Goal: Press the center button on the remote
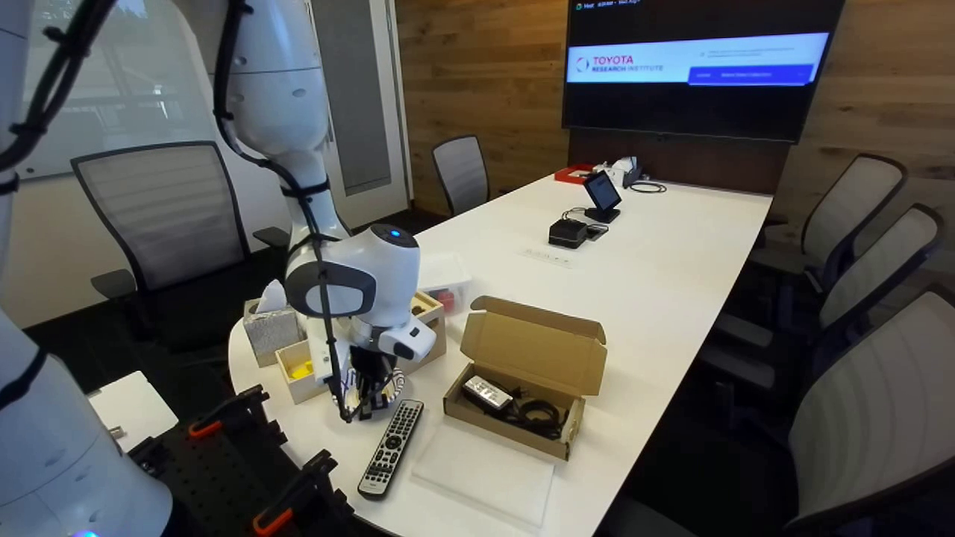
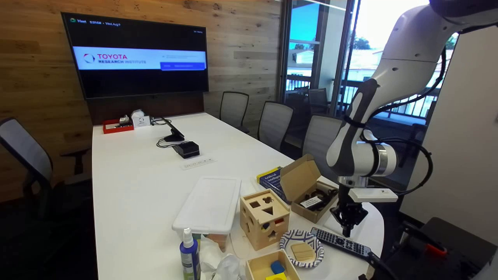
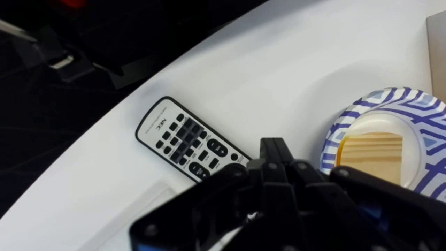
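Note:
The remote (image 1: 382,468) is a long handset with a pale face, black edges and black buttons. It lies flat on the white table, near the rounded end, in both exterior views (image 2: 356,248). Its round center button (image 1: 392,442) shows dark at mid-length. In the wrist view the remote (image 3: 163,130) runs diagonally from the left, and my gripper hides its middle and far part, including the center button. My gripper (image 3: 273,141) is shut and empty, fingertips together and pointing down. In the exterior views the gripper (image 1: 365,410) is above the table beside the remote, apparently not touching it.
A patterned paper plate (image 2: 286,254) holding flat wooden pieces sits close beside the remote. A wooden shape box (image 2: 251,227), an open cardboard box (image 1: 533,347) with cables and a clear flat sheet (image 1: 485,473) stand around. The table edge (image 3: 115,106) is near the remote's end.

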Controlling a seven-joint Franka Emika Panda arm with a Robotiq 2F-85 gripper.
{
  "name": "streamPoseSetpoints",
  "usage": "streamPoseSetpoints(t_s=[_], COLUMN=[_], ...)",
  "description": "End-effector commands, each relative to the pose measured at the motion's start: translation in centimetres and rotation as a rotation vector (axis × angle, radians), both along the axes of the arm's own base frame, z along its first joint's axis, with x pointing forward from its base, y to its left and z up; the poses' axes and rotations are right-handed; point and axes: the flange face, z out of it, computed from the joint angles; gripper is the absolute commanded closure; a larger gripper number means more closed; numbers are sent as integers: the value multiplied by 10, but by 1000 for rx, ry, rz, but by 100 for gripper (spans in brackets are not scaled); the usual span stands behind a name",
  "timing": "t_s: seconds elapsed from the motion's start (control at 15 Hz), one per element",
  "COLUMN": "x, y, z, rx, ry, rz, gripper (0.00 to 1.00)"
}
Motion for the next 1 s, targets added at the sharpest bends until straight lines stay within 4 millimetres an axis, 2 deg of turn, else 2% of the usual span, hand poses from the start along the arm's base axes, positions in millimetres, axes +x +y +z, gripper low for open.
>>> streamPoseSetpoints(t_s=[0.0,0.2,0.4,0.93], x=[17,32,39,25], y=[-9,-16,-17,-16], z=[-16,-23,-31,-53], rx=[-15,-24,-21,-15], ry=[-1,6,15,64], rz=[-40,-38,-33,-62], gripper=[100,100,100,100])
